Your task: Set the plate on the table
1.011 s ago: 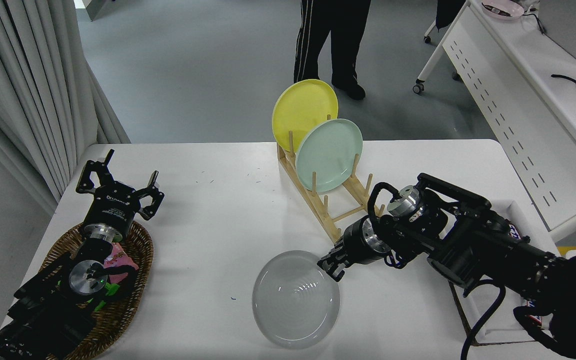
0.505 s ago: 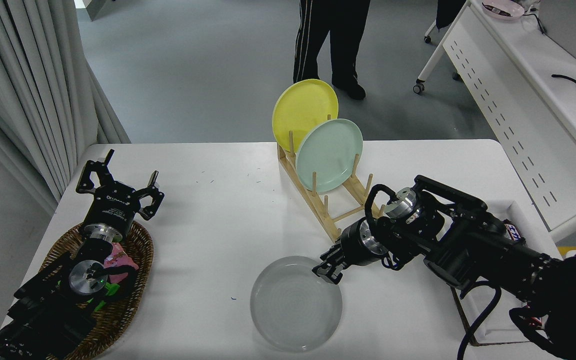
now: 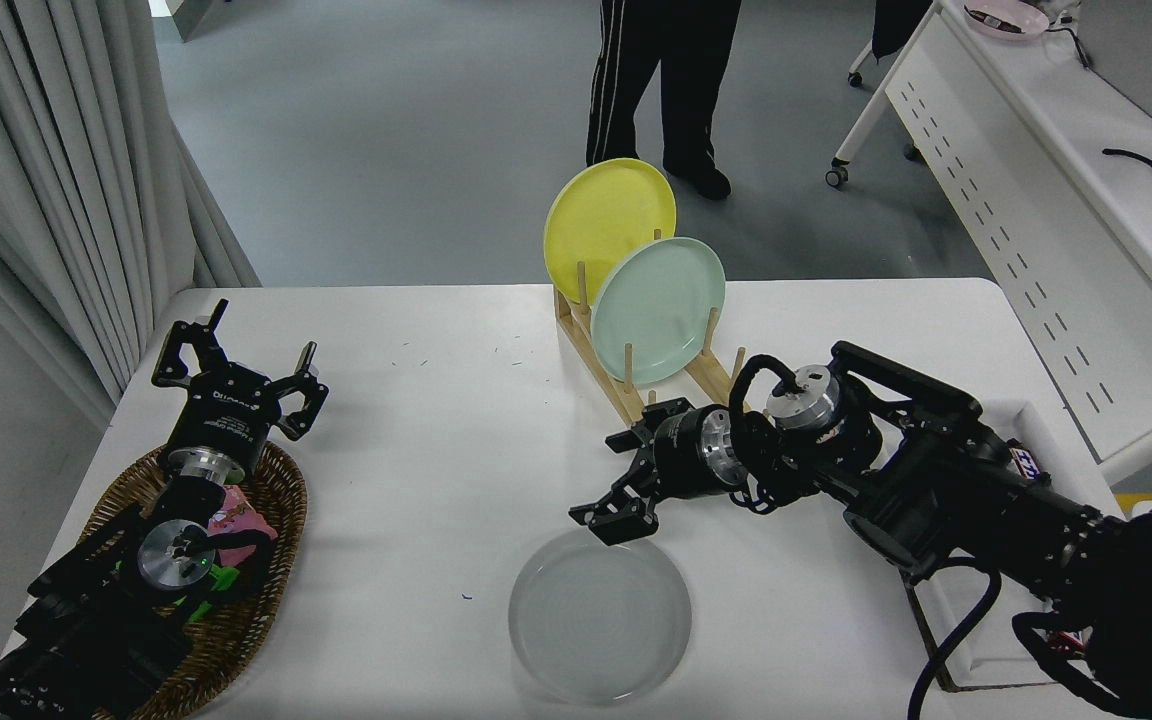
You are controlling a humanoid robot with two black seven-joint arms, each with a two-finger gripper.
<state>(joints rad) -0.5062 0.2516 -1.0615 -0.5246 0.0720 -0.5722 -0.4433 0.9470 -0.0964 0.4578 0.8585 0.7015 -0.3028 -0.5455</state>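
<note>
The plate [image 3: 599, 614] is seen lying flat on the table [image 3: 436, 440], near its front edge. Just above its far rim, the right gripper [image 3: 618, 478] is held with fingers spread, gripping nothing. The left gripper [image 3: 236, 375] is parked spread just beyond a basket [image 3: 266, 590].

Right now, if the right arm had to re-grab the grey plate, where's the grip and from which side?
Probably the far rim. The plate lies flat on the table, so its shallow raised rim is the only part the fingers could pinch. The right gripper hangs open just beyond that far edge, so coming in low from there is shortest. The left gripper is parked just beyond the basket.
</note>
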